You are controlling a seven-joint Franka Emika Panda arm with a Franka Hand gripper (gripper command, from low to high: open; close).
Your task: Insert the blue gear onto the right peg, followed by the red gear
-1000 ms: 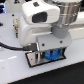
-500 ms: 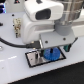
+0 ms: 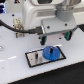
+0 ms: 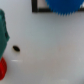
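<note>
Compared to a second ago the arm has lifted and pulled away from the plate (image 3: 44,55), so the blue gear (image 3: 50,52) is now in plain sight instead of tucked under the gripper (image 3: 53,37). It sits flat on the light, black-rimmed plate, toward the exterior view's right end, right where the right peg would be. I can't actually make out the peg itself, the gear covers that spot. The plate's other pin (image 3: 35,56) shows as a tiny light dot near the left end.

Gripper hangs above the plate with its teal fingers (image 3: 42,38) spread apart and nothing between them.

Wrist view is pretty blurry: blue gear's toothed edge (image 4: 65,5) at the frame border, one teal finger (image 4: 3,32) at the side, and a bit of the red gear (image 4: 2,68) peeking in at the corner on the white table (image 4: 50,50). Small dark speck (image 4: 17,49) on the table too, can't tell what it is.
</note>
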